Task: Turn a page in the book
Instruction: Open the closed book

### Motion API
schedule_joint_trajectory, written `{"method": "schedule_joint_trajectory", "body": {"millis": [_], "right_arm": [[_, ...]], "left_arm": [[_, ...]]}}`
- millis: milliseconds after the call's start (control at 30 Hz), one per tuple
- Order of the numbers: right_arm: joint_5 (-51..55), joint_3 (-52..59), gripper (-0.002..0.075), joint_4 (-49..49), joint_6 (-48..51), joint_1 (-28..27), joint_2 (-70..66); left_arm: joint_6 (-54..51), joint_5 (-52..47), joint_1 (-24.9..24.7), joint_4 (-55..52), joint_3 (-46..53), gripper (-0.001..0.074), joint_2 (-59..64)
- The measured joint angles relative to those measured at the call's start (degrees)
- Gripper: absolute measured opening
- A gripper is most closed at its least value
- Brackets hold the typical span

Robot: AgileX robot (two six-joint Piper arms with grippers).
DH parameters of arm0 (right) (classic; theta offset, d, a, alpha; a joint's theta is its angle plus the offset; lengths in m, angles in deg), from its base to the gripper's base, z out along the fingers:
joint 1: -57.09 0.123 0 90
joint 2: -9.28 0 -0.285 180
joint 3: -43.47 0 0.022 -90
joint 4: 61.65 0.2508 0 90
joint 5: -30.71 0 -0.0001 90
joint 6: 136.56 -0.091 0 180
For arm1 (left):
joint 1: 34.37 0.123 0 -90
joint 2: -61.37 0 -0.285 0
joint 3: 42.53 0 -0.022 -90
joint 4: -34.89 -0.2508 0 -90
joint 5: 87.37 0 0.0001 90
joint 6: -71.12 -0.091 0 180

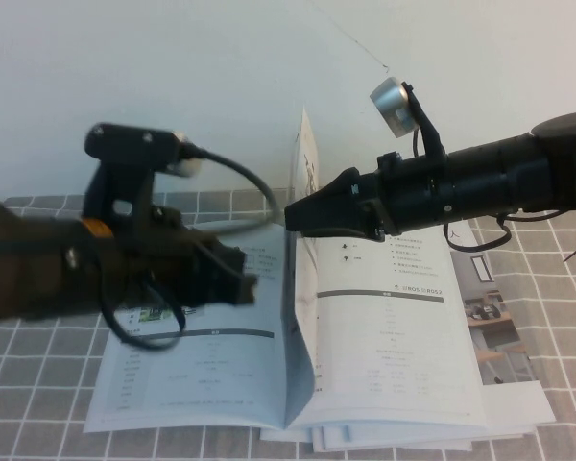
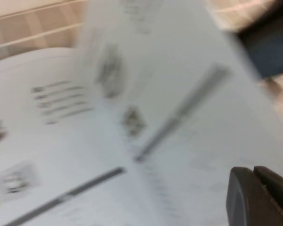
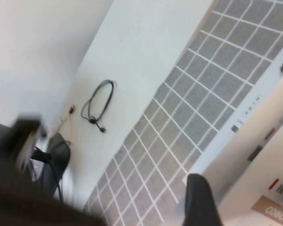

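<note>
The book (image 1: pixel 384 327) lies open on the checked cloth, white pages with dark header bars. The page (image 1: pixel 302 288) stands nearly upright from the spine, its top edge near my right gripper (image 1: pixel 293 216), which reaches in from the right and is shut on the page's upper edge. In the right wrist view one dark finger (image 3: pixel 198 202) shows against the white sheet (image 3: pixel 254 155). My left gripper (image 1: pixel 240 279) hovers over the left-hand page, shut and empty. In the left wrist view its fingers (image 2: pixel 247 197) sit close together before the tilted page (image 2: pixel 179 94).
A grey checked cloth (image 1: pixel 38 423) covers the table. Colour-photo brochures (image 1: pixel 494 327) stick out from under the book on the right. A white wall stands behind. A black cable (image 3: pixel 99 101) lies on the floor beyond the table edge.
</note>
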Motion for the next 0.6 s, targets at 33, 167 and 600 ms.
{"method": "schedule_joint_trajectory", "body": {"millis": [33, 167, 600], "right_arm": [[0.00, 0.00, 0.0388, 0.43, 0.00, 0.00, 0.00], [0.65, 0.00, 0.0388, 1.62, 0.00, 0.00, 0.00], [1.66, 0.00, 0.0388, 2.09, 0.22, 0.00, 0.00]], "left_arm": [[-0.12, 0.43, -1.75, 0.00, 1.00, -0.0004, -1.28], [-0.24, 1.02, -8.29, 0.00, 3.64, -0.0004, -5.15], [-0.39, 8.04, -24.05, 3.40, 4.01, -0.0004, -5.30]]}}
